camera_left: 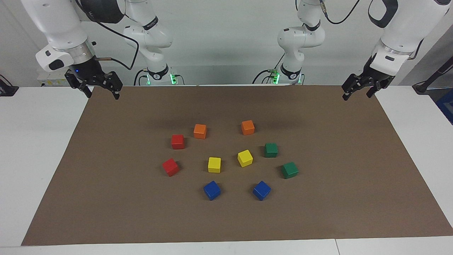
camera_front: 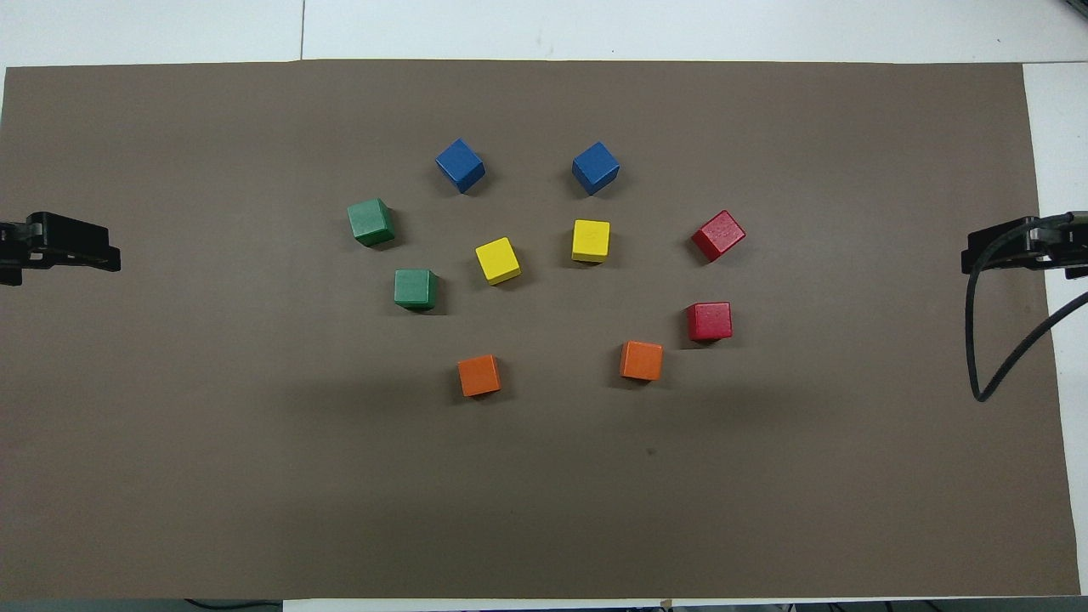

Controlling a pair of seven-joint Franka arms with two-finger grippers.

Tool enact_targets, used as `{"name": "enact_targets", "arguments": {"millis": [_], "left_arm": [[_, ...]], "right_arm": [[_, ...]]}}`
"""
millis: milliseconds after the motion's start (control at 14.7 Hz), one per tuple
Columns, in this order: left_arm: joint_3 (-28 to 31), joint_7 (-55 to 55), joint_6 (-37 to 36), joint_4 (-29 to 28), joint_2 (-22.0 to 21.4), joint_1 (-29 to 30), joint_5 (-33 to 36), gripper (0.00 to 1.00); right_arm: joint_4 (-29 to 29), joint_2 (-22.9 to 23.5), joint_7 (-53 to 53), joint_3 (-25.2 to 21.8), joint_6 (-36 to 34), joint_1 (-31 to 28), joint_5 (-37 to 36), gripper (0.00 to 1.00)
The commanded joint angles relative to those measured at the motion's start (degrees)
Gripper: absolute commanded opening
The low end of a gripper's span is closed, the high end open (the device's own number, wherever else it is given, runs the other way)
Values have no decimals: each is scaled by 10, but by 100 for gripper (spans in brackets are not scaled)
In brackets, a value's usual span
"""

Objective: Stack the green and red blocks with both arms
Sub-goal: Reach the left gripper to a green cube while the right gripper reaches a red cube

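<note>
Green blocks sit toward left gripper; red blocks toward right gripper; both grippers' fingers apart, empty.

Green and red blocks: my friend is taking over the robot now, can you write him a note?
Left gripper: open, waiting over the mat's edge at its end.
Right gripper: open, waiting over the opposite edge.
Two dark green matte cubes lie toward the left arm's end; two bright red matte cubes toward the right arm's end, all apart on the brown mat.
Done: nothing stacked.
Left: all stacking.
</note>
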Motion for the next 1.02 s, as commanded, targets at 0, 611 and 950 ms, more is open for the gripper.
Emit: {"name": "enact_targets", "arguments": {"millis": [0, 611, 950], "left_arm": [[-3, 7, -4, 13, 5, 5, -3, 100], [-1, 11, 71, -101, -48, 10, -5, 100], [-4, -45, 152, -146, -44, -39, -6, 100]], "right_arm": [[-14, -12, 6, 3, 5, -4, 9, 100], [-43, -20, 9, 4, 41, 1, 9, 100], [-93, 7, 165, 7, 151, 75, 22, 100]]}}
